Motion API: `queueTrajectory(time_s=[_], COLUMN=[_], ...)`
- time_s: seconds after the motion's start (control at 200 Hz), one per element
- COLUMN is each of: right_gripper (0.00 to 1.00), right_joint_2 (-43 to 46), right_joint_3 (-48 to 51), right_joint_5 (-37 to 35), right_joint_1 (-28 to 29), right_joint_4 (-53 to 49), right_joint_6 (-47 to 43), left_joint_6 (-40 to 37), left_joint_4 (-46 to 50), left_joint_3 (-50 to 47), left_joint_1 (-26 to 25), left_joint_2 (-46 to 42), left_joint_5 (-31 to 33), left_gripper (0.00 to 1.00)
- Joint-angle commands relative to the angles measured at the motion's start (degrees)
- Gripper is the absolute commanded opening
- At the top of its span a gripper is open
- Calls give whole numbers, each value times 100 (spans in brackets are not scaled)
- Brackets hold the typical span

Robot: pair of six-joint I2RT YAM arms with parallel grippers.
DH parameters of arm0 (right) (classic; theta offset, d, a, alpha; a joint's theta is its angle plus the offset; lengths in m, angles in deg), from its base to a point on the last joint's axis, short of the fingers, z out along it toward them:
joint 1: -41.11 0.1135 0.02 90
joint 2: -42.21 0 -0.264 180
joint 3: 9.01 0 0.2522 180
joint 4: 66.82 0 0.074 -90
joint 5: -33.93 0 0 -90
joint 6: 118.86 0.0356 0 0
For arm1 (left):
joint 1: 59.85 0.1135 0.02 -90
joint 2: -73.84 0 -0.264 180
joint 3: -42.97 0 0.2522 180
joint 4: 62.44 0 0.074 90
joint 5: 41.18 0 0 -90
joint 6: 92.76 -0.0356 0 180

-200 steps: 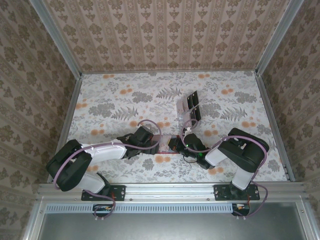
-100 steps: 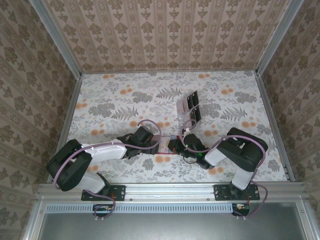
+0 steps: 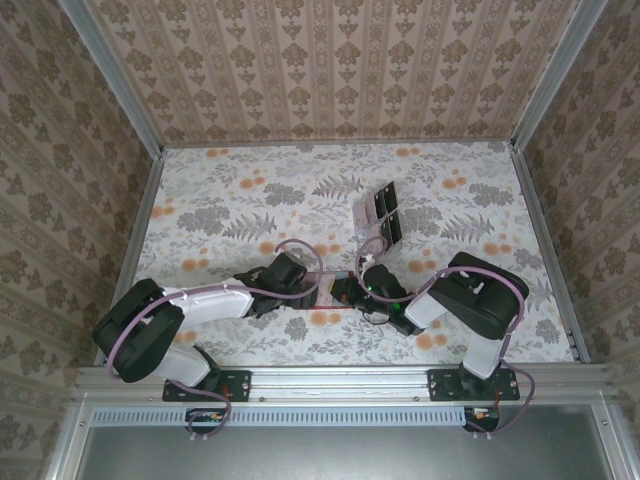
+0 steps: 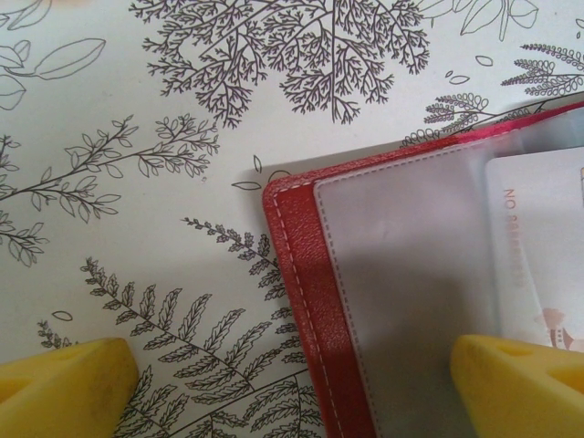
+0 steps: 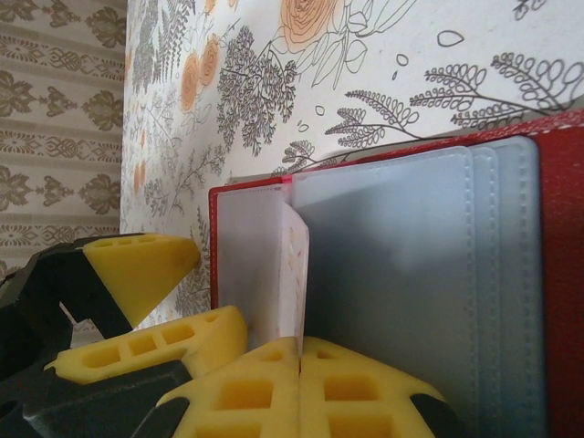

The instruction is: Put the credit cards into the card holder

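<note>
Right gripper (image 5: 301, 351) pinches a pale credit card (image 5: 294, 265) edge-on, apparently feeding the open card holder (image 5: 558, 274), at 7 o'clock from the rack (image 3: 378, 213). Left gripper (image 4: 292, 383), spread wide and empty, likely steadies it.

Nose to nose just in front of clear rack (image 3: 363, 213).
Left gripper (image 3: 316, 291), right gripper (image 3: 346, 291) at card holder (image 3: 327, 288); dark credit cards (image 3: 386, 208) standing in rack.

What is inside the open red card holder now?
The card holder holds frosted plastic sleeves, and a pale printed card shows among them. Whatever lies under the sleeves is covered and cannot be seen.
</note>
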Motion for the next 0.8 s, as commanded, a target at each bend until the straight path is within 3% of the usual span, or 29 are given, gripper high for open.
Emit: queueTrajectory(time_s=[0.0,0.295,0.795], right_gripper=[0,0,43], right_joint_2=[-192,-145,359], right_joint_3=[-80,-240,-583], right_joint_5=[175,212,154], right_joint_1=[-32,-60,-98], right_joint_4=[-498,-828,-1858], right_joint_6=[-66,-137,-463], left_joint_6=[169,148,64], left_joint_4=[544,667,987], left_joint_3=[-144,-75,-5], left_joint_1=[43,107,909], left_joint_2=[257,-1,-420], left_joint_5=[116,104,74], left_gripper=[100,100,100])
